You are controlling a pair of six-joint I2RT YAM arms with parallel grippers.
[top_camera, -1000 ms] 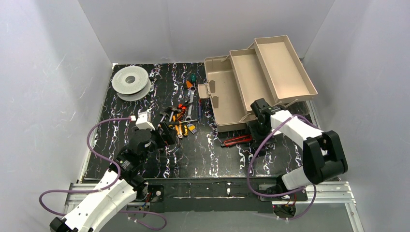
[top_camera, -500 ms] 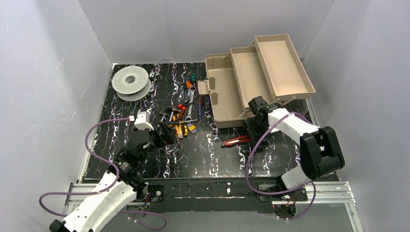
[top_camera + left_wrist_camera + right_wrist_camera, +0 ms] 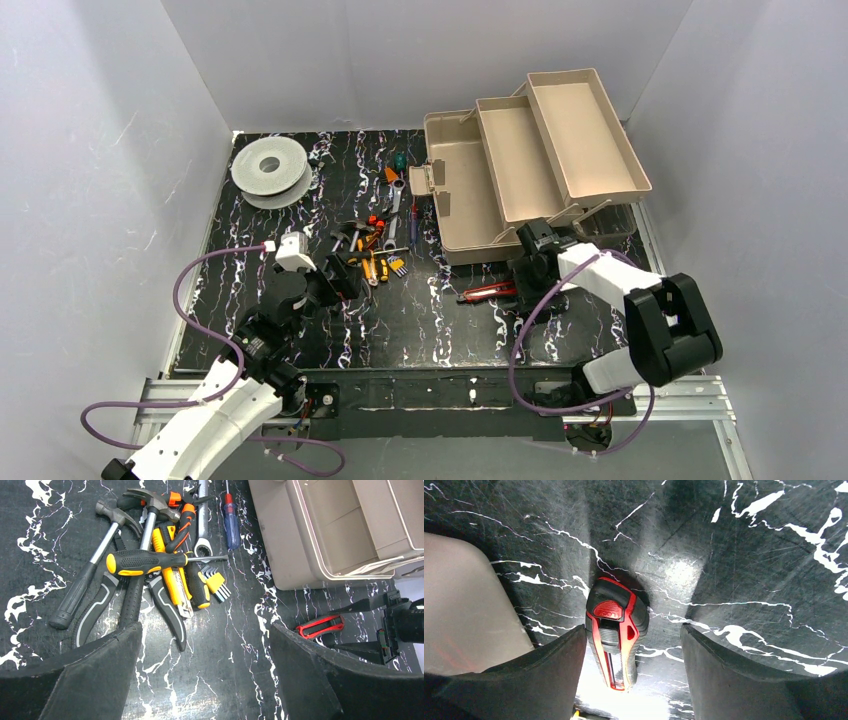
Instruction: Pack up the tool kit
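The tan toolbox [image 3: 468, 200] stands open at the back right, its tiered trays [image 3: 585, 130] fanned out and empty; it also shows in the left wrist view [image 3: 300, 540]. A pile of tools [image 3: 368, 250] lies mid-table: hammers, pliers, a yellow-black screwdriver [image 3: 145, 561], hex keys [image 3: 216, 582], a silver wrench [image 3: 202, 515]. My left gripper [image 3: 345, 280] hangs open just near of the pile [image 3: 205, 625], empty. My right gripper [image 3: 515, 285] is open, its fingers on either side of the right end of a red-black utility knife [image 3: 616, 635] lying on the table, apart from it.
A round grey-white spool [image 3: 270, 170] lies at the back left. The knife [image 3: 488, 291] lies just in front of the toolbox's near wall [image 3: 464, 605]. White walls enclose the black marbled table on three sides.
My right gripper has come nearer and lower, from the toolbox's front corner down over the red knife's end. My left arm has drawn back slightly.
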